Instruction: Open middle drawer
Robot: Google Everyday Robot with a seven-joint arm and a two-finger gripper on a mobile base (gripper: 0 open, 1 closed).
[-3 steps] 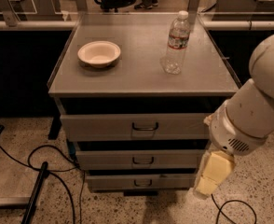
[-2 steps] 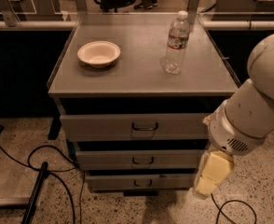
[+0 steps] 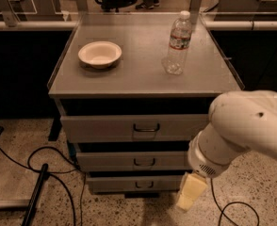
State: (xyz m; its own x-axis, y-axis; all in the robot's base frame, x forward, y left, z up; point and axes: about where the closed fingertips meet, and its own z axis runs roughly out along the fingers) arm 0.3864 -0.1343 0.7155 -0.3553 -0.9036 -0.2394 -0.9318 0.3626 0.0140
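Note:
The grey cabinet has three stacked drawers. The middle drawer (image 3: 110, 162) has a low flat grey front with a small dark loop handle (image 3: 144, 162) at its centre. Its front sits in line with the drawers above and below. My gripper (image 3: 190, 193) shows as a cream-coloured end piece hanging below the big white arm (image 3: 244, 128). It is low at the cabinet's front right corner, in front of the right ends of the middle and bottom drawer fronts and below the handle's height. It holds nothing that I can see.
The top drawer (image 3: 101, 127) and the bottom drawer (image 3: 115, 184) have similar handles. A white bowl (image 3: 100, 53) and a clear water bottle (image 3: 177, 44) stand on the cabinet top (image 3: 143, 79). Black cables (image 3: 49, 173) lie on the speckled floor at left.
The white arm has swung lower and to the left, now covering the right ends of the upper drawer fronts. The gripper has shifted slightly left. The drawers have not moved.

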